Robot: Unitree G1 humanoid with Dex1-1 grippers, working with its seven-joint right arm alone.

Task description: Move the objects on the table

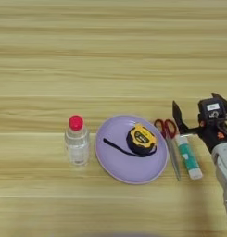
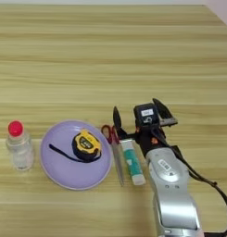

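1. Visibility: in the left eye view the silver forearm (image 1: 224,176) is cut off by the right edge; the right eye view shows it entering from the bottom edge. The near-table end of the left black finger overlaps the top of the glue stick, but there is no contact there.
2. Right gripper (image 2: 138,113): the two black fingers (image 2: 116,119) are spread wide apart and hold nothing. The gripper sits just above the far end of the glue stick, fingers pointing away from the robot.
3. White-teal glue stick (image 2: 132,162): lies flat on the wide light-wood table (image 2: 110,55), long axis running near-to-far with a slight tilt, white cap end toward the robot.
4. Red-handled scissors (image 2: 114,148): lie just left of the glue stick and roughly parallel to it, handles far, blade tips toward the robot. They lie just beside the plate's right rim.
5. Round lilac plate (image 2: 59,171): carries the yellow-black tape measure (image 2: 86,144), whose dark strap trails left across the plate.
6. Small clear plastic bottle with red cap (image 2: 18,146): stands upright just left of the plate.
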